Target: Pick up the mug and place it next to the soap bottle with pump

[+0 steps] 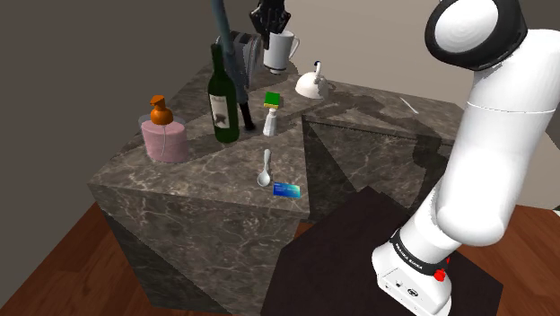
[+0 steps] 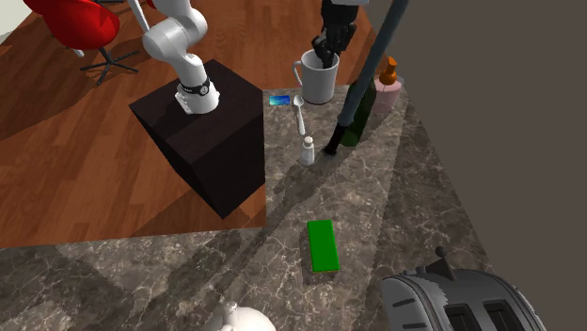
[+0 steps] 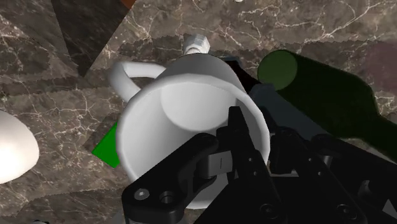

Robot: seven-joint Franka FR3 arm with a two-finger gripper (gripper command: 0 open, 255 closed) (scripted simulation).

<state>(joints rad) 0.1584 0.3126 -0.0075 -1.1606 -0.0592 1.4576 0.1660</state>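
Wrist view, pincer pinching white mug rim, 1 finger inside, green bottle beside

The wine bottle crowds the soap bottle; bare countertop lies between them and the spoon.

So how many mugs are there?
1: the white mug, clasped at its rim by the gripper, raised above the counter near the wine bottle. None seems hidden.
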